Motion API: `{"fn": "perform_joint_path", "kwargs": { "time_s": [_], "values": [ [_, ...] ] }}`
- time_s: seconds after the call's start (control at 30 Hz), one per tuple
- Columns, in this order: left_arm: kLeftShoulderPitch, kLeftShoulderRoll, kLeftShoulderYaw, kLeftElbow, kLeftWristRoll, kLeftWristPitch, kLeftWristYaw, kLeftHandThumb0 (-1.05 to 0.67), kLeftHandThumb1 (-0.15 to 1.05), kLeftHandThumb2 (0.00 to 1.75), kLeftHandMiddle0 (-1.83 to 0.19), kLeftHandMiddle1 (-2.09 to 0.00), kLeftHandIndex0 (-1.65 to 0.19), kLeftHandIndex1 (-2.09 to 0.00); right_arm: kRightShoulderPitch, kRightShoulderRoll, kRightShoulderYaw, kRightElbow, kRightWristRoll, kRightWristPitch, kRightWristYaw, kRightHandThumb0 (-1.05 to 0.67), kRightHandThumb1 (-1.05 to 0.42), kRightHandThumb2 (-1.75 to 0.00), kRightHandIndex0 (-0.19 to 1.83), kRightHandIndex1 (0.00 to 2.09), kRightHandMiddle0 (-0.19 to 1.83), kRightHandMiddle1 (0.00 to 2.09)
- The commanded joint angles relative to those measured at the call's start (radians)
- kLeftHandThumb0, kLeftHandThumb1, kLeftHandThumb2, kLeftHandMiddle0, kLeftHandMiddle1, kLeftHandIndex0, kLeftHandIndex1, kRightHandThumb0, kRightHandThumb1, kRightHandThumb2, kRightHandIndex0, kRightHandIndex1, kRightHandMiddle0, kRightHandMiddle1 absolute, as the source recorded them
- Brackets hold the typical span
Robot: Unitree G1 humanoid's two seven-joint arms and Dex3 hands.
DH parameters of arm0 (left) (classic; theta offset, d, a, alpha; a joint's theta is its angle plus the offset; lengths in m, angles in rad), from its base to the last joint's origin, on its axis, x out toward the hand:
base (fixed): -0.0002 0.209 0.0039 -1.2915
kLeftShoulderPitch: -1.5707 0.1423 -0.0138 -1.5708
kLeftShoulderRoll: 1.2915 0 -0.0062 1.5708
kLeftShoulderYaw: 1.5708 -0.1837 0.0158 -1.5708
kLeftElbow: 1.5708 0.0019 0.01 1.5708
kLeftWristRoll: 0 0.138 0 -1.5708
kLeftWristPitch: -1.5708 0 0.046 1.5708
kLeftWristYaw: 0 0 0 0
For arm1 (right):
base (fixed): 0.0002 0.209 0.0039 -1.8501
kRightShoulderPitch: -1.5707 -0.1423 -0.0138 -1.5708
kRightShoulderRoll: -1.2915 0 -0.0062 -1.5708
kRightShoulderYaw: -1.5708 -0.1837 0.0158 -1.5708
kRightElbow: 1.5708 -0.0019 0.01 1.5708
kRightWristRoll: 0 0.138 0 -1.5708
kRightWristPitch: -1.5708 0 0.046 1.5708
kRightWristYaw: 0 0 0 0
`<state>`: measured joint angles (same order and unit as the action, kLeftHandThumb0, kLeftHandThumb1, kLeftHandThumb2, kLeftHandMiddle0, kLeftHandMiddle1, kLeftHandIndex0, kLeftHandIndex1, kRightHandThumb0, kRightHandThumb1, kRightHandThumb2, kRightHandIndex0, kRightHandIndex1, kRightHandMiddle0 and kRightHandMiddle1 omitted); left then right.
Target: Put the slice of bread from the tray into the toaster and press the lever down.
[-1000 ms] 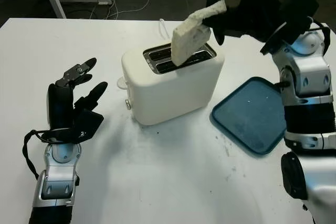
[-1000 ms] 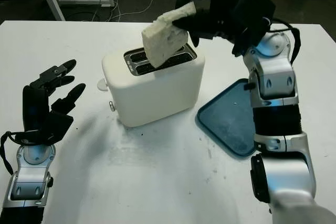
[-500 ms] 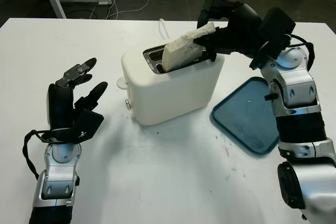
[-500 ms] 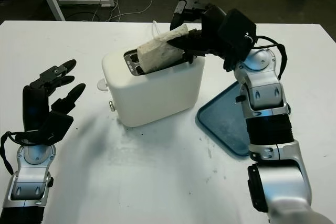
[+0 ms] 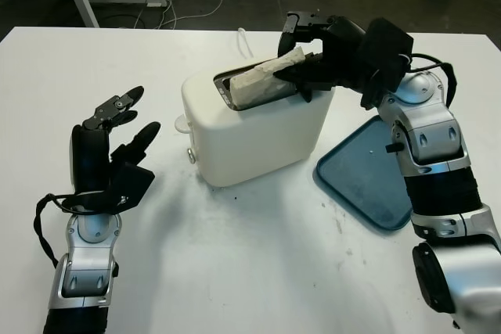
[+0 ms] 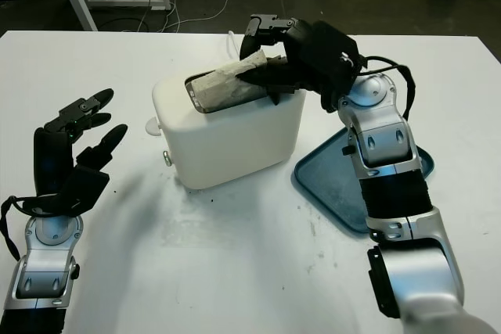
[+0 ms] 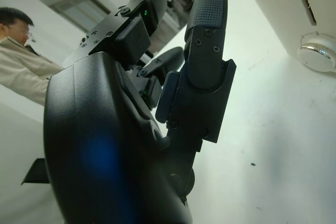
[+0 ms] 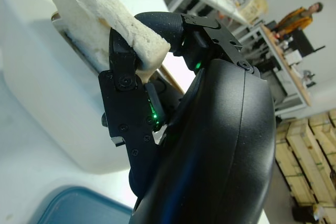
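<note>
Change: bread slice (image 5: 264,82) is lowered, tilted, into toaster (image 5: 254,124) slot.
Right hand (image 5: 313,68): fingers gripping bread slice.
Left hand (image 5: 109,154): open, above surface (image 5: 235,256).

— Any writing to read here, on the toaster (image 5: 258,134) or the tray (image 5: 368,174)?

— None. Both show plain surfaces with no brand, label or number that can be made out.

— And on the hands?

— No lettering there either. The right hand (image 8: 157,93) shows small green lights near its fingers (image 8: 123,98), but they are lights, not characters. The left hand (image 7: 157,93) shows a green light too, with screw heads on its fingers (image 7: 207,40), and no text.

— The crates behind the right hand's fingers?

— Too small and blurred to tell any marking.
</note>
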<state>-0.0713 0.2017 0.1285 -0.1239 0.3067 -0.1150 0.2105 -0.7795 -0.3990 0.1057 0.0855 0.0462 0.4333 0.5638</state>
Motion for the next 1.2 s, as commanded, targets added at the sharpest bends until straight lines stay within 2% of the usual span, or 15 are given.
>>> {"fn": "perform_joint_path", "kwargs": {
  "time_s": [0.0, 0.07, 0.13, 0.2, 0.23, 0.43, 0.97, 1.17],
  "values": [
    [0.009, 0.000, -0.002, -0.003, 0.010, 0.000, 0.004, -0.66, 0.92, 0.21, -0.57, -0.67, -0.77, 0.00, -0.006, -0.039, 0.044, -0.019, -0.047, -0.017, 0.025, -0.69, -0.92, -0.13, 0.68, 1.70, 0.57, 1.38],
    [0.009, 0.000, -0.002, -0.003, 0.009, 0.000, 0.003, -0.67, 0.92, 0.21, -0.57, -0.67, -0.77, 0.00, -0.009, -0.075, 0.077, -0.027, -0.094, -0.064, 0.045, -0.73, -0.92, -0.14, 0.46, 1.51, 0.50, 1.12],
    [0.009, 0.000, -0.002, -0.001, 0.006, -0.002, 0.001, -0.67, 0.92, 0.21, -0.56, -0.67, -0.77, 0.00, -0.010, -0.104, 0.101, -0.033, -0.143, -0.119, 0.048, -0.72, -0.92, -0.14, 0.41, 1.30, 0.54, 0.74],
    [0.011, 0.000, -0.003, -0.006, 0.008, 0.005, -0.001, -0.67, 0.92, 0.21, -0.56, -0.67, -0.77, 0.00, -0.005, -0.121, 0.115, -0.037, -0.192, -0.185, 0.029, -0.72, -0.92, -0.12, 0.23, 1.30, 0.58, 0.52],
    [0.011, 0.000, -0.003, -0.008, 0.008, 0.007, -0.001, -0.67, 0.92, 0.21, -0.56, -0.67, -0.76, 0.00, -0.001, -0.123, 0.116, -0.034, -0.212, -0.219, 0.013, -0.72, -0.92, -0.10, 0.17, 1.32, 0.58, 0.48],
    [0.012, 0.000, -0.002, -0.004, 0.004, 0.000, -0.002, -0.67, 0.92, 0.21, -0.57, -0.68, -0.77, 0.00, 0.002, -0.117, 0.108, -0.033, -0.259, -0.278, -0.003, -0.68, -0.91, -0.01, 0.06, 1.56, 0.56, 0.46],
    [0.012, 0.006, -0.003, -0.003, 0.006, -0.008, -0.007, -0.66, 0.92, 0.22, -0.57, -0.69, -0.76, 0.00, 0.004, -0.116, 0.110, -0.050, -0.329, -0.324, -0.020, -0.58, -0.79, 0.00, 0.04, 1.56, 0.55, 0.53],
    [0.010, 0.007, -0.001, 0.002, -0.002, -0.013, -0.012, -0.67, 0.92, 0.23, -0.56, -0.70, -0.76, 0.00, 0.022, -0.105, 0.091, -0.032, -0.358, -0.447, -0.106, -0.54, -0.77, 0.00, 0.13, 1.58, 0.59, 0.52]
  ]
}}
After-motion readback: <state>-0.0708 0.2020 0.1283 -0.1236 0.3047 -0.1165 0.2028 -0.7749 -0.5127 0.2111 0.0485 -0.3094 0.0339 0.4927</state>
